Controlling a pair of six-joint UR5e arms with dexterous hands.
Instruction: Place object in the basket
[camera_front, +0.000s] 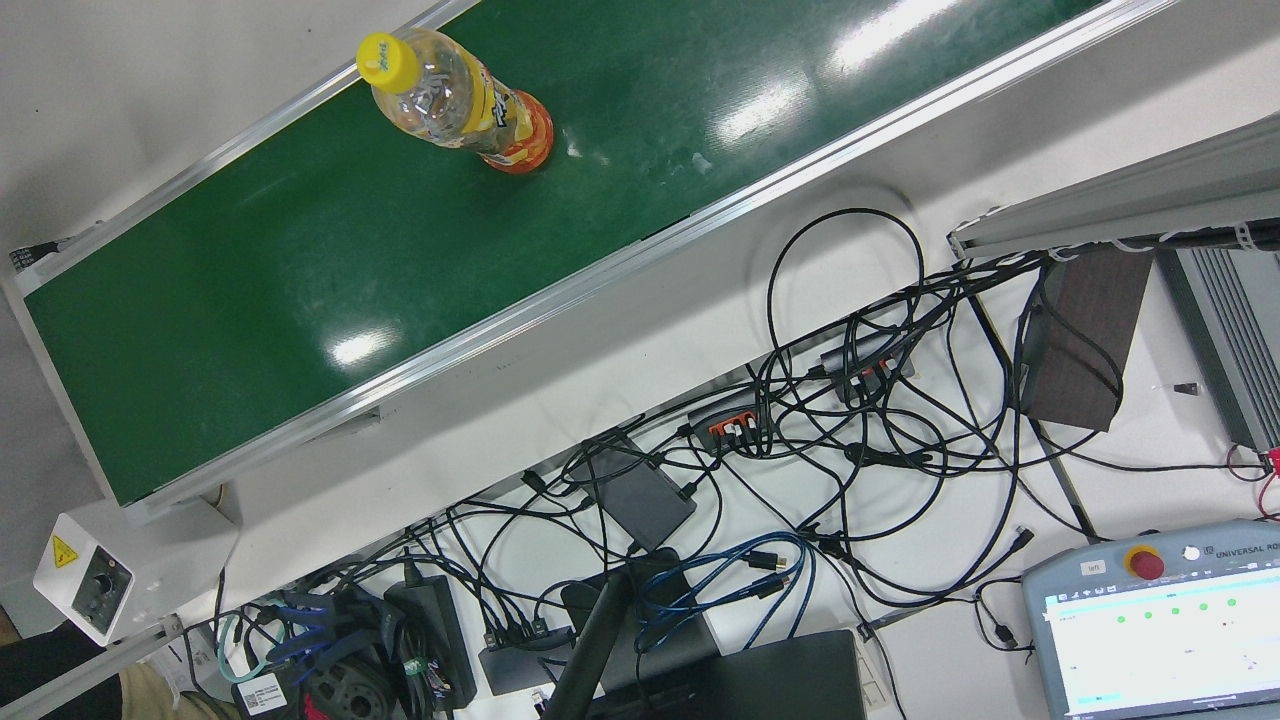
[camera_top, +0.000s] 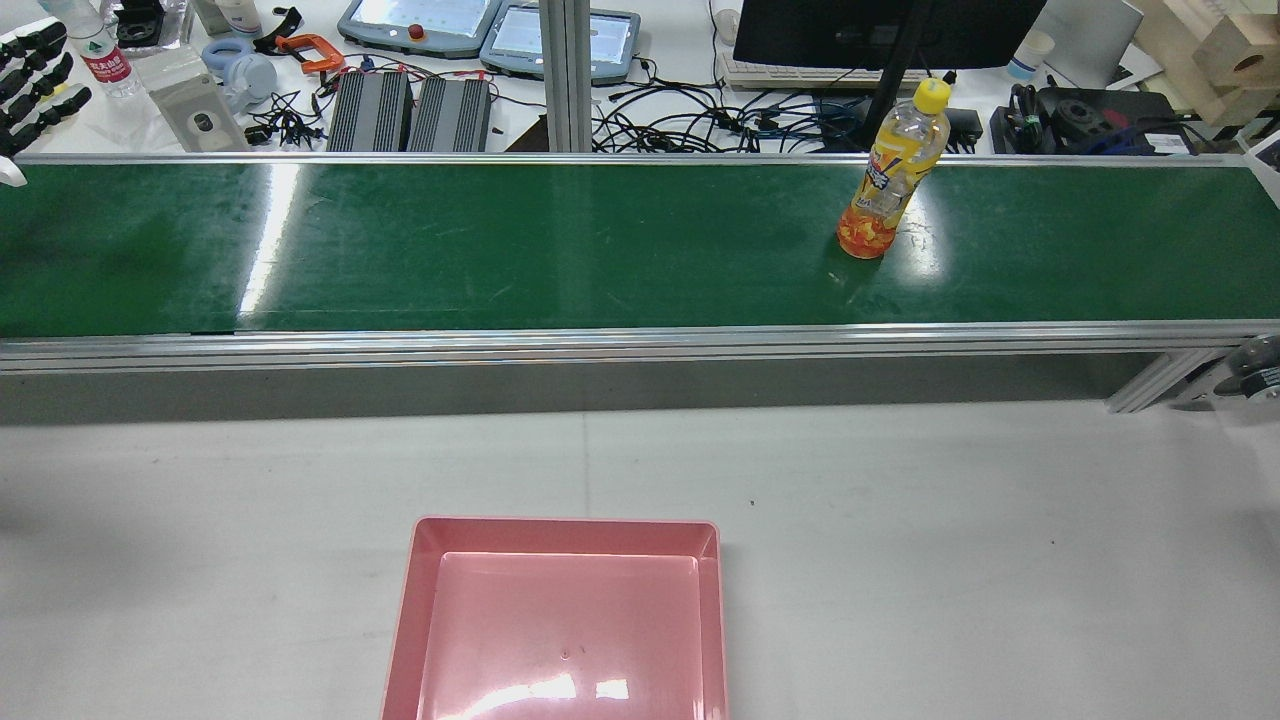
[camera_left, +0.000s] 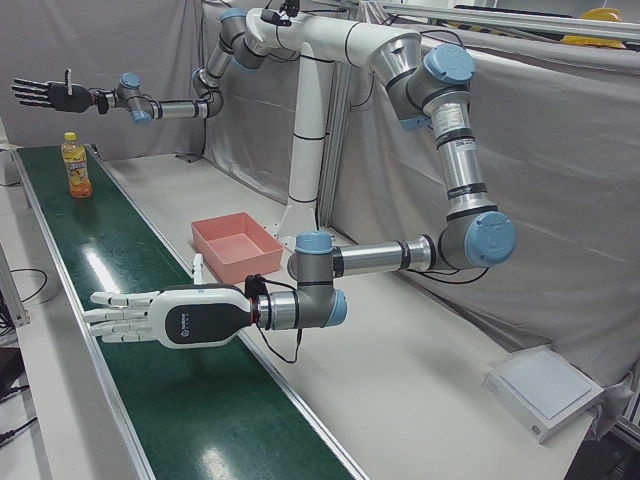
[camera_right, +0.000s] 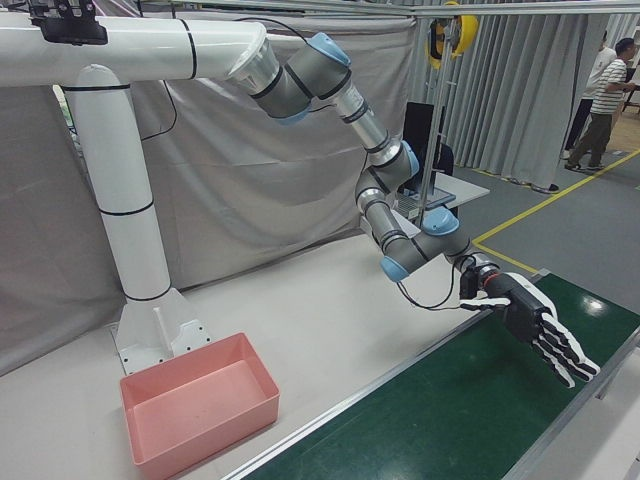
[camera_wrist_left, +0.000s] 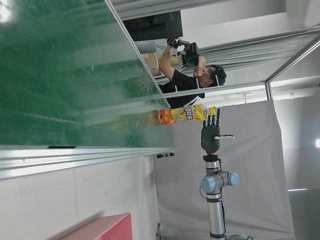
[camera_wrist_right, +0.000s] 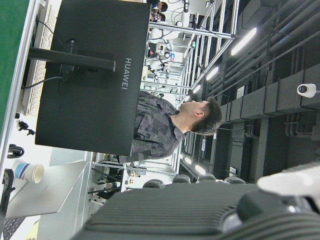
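A clear bottle (camera_top: 893, 170) with a yellow cap and an orange-yellow label stands upright on the green conveyor belt (camera_top: 500, 250), toward its right end; it also shows as the bottle (camera_front: 460, 100) and the bottle (camera_left: 75, 165). The pink basket (camera_top: 565, 523) sits empty on the grey table in front of the belt. My left hand (camera_left: 150, 318) hovers open over the belt's left end, far from the bottle. My right hand (camera_left: 45, 95) is held high beyond the bottle, open with fingers spread, and shows again as the right hand (camera_right: 535, 335). The bottle does not show in the right-front view.
Aluminium rails edge the belt. Behind it lies a bench with tangled cables (camera_front: 850, 420), teach pendants (camera_front: 1160, 620) and a monitor (camera_top: 880, 30). The white pedestal (camera_left: 305, 150) stands behind the basket. A person (camera_wrist_right: 170, 125) is beyond the bench.
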